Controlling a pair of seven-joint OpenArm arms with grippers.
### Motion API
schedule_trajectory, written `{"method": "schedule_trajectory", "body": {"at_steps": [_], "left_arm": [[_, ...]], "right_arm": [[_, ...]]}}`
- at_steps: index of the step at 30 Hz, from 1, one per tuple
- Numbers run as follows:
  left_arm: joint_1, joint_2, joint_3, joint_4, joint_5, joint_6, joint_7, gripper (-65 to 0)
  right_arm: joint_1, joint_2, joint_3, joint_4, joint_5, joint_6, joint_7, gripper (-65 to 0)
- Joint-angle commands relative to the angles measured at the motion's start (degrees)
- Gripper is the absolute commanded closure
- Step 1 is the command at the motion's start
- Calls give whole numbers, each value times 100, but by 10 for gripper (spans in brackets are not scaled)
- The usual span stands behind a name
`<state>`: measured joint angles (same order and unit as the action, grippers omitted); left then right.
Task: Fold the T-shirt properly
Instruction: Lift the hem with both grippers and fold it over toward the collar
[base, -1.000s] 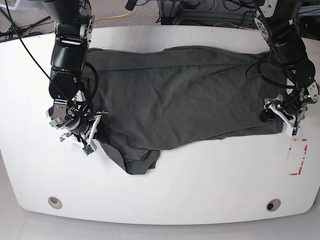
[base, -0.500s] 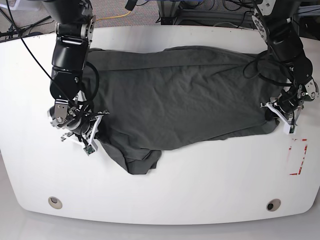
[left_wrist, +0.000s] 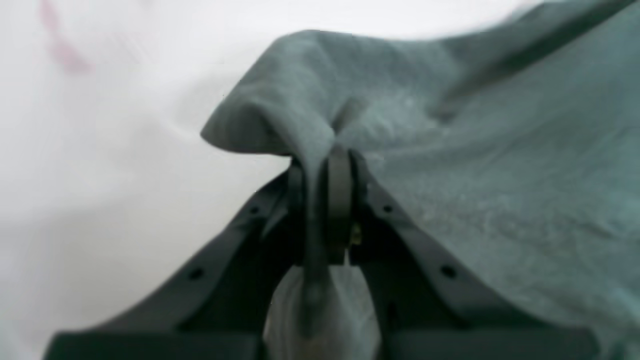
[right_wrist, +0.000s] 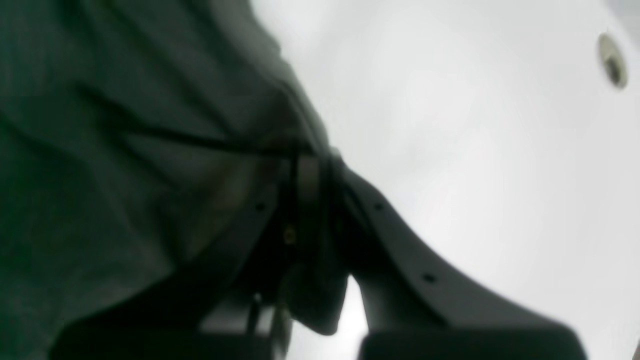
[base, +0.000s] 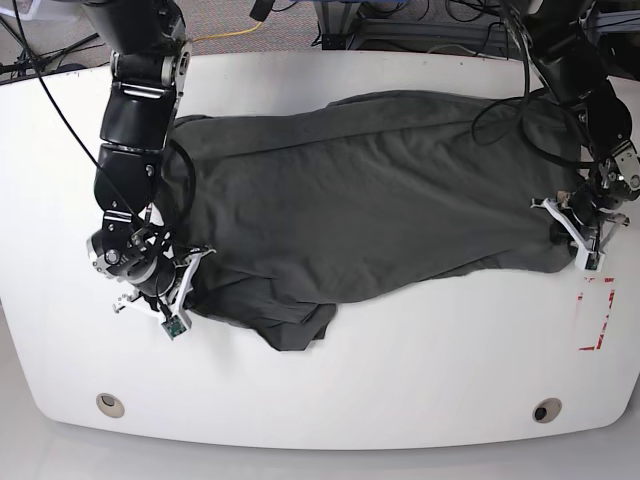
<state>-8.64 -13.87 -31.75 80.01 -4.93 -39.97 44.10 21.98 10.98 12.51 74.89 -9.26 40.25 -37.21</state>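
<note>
T-shirt (base: 370, 200) fabric, dark charcoal and creased, with no print or readable writing, is lying spread across the white table (base: 400, 380). Going left to right in the base view, the right gripper (base: 182, 285) is pinching the shirt's bunched lower corner, and the left gripper (base: 572, 232) is clamping the opposite edge, beside a red mark (base: 597, 315) on the tabletop.

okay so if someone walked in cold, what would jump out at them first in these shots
A large dark charcoal-grey T-shirt, rumpled, sprawls across the white table. At each end a gripper is shut on its edge: the left gripper at the base view's right, the right gripper at its left.
</note>
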Motion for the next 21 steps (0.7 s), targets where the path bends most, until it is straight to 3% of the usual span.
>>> {"method": "schedule_trajectory", "body": {"at_steps": [1,5,13,21], "left_arm": [[-133,-112,-3,443,-101,-3,113,0],[-169,-112,5,1085,-118,-3,439,0],[-300,-112,199,2245,-118,-3,544,0],[-1373,-112,269,2984,-118,-3,1300,0]], "right_arm": [[400,84,19,128,33,-25,156,0],[699,190,-16,120,33,-25,148,0],[1517,251,-25,93,33,-25,-90,0],[2739,436,-34,-593,33,-25,-99,0]]}}
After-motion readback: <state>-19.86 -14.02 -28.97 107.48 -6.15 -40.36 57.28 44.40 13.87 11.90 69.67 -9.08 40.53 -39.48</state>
